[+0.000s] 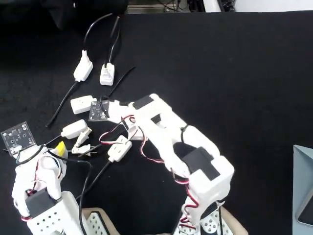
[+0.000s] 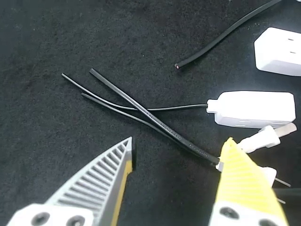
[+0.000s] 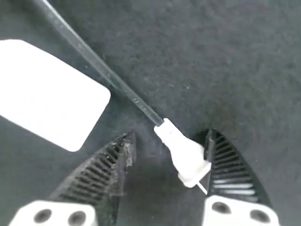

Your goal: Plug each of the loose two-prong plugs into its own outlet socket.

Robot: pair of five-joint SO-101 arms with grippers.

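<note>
My right gripper (image 3: 169,136) is open low over the black cloth, with a loose white two-prong plug (image 3: 184,155) on a black cable lying between its black fingers (image 3: 225,162), close to one of them. A white outlet block (image 3: 47,94) lies just beside it. In the high view this gripper (image 1: 102,108) sits next to that outlet block (image 1: 82,104). My left gripper (image 2: 178,140) is open above crossed black cables, nothing between its fingers. Beyond its yellow finger (image 2: 244,179) lie two loose plugs (image 2: 268,136) (image 2: 272,175) and an outlet socket (image 2: 251,108). The high view shows these plugs (image 1: 83,142) by the socket (image 1: 74,129).
Two more white sockets (image 1: 83,68) (image 1: 107,73) lie at the back left with black cables ending on the table. Another socket (image 1: 119,148) lies near the right arm's red wires. A dark dotted card (image 1: 18,136) is at the left edge, a grey object (image 1: 303,186) at the right edge.
</note>
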